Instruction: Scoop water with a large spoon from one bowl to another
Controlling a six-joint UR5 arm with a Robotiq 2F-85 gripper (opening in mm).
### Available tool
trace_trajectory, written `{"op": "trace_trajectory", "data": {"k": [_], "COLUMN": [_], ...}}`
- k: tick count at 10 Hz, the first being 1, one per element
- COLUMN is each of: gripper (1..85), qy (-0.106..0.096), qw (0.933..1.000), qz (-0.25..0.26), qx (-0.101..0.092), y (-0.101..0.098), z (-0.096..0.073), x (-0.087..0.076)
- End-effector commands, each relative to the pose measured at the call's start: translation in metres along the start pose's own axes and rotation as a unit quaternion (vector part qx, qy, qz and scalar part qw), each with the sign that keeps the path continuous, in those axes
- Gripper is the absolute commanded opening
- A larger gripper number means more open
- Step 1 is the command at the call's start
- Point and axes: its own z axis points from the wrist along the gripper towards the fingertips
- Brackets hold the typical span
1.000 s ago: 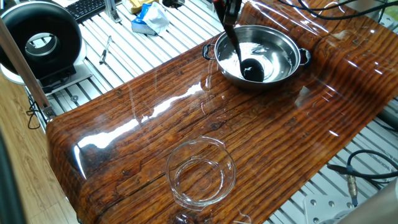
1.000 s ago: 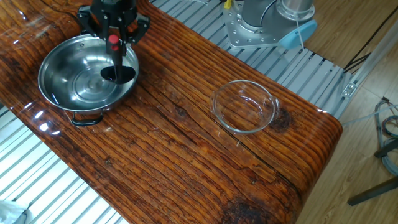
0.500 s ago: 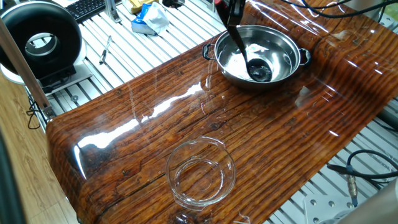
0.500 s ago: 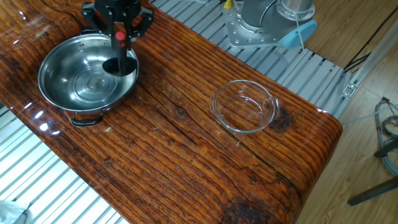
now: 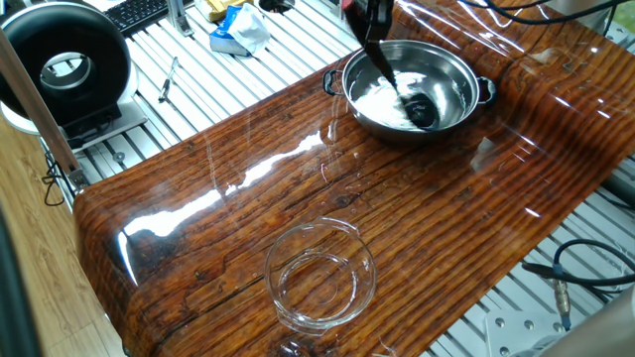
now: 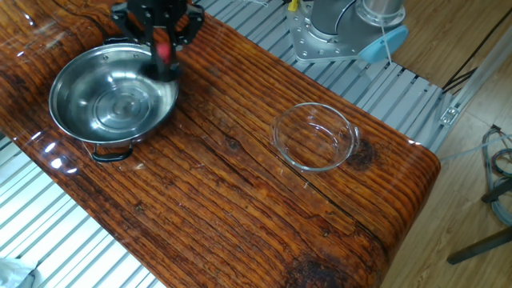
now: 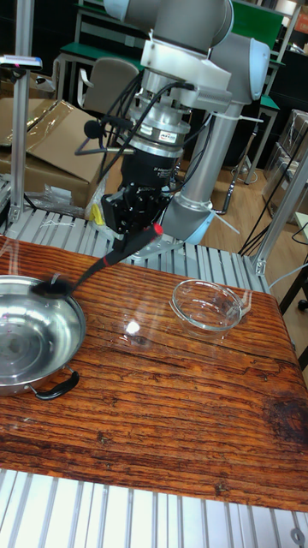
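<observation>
Right now, line by line:

Gripper: the gripper (image 7: pixel 137 224) hangs above the table's back edge by the steel bowl, its fingers clamped on the ladle's handle near the red tip.

Ladle: the ladle (image 7: pixel 94 270) slants from the gripper down toward the steel bowl; its black cup (image 5: pixel 421 109) hangs above the bowl's rim, over the side away from the gripper in one fixed view. In the other fixed view it is blurred (image 6: pixel 165 58) at the bowl's far rim.

Steel bowl: the steel bowl (image 5: pixel 456 74) stands near one end of the wooden table (image 5: pixel 298 188).

Water: a shiny surface (image 5: pixel 372 97) shows in the bowl's bottom.

Glass bowl: the glass bowl (image 6: pixel 315 136) stands well apart from the steel bowl, nearer the table's other end; whether it holds water cannot be told.
</observation>
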Motion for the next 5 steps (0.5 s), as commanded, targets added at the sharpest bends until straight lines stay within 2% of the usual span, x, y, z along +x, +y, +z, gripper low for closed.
{"op": "trace_trajectory", "data": {"k": [1,5], "gripper": [1.0,1.0], "qy": [-0.004,-0.001], "qw": [0.9997,0.9997], "qz": [-0.022,-0.024], "qx": [0.007,0.000], "y": [-0.0042,0.0017], "z": [-0.0002,-0.0035], "x": [-0.0032,-0.0054]}}
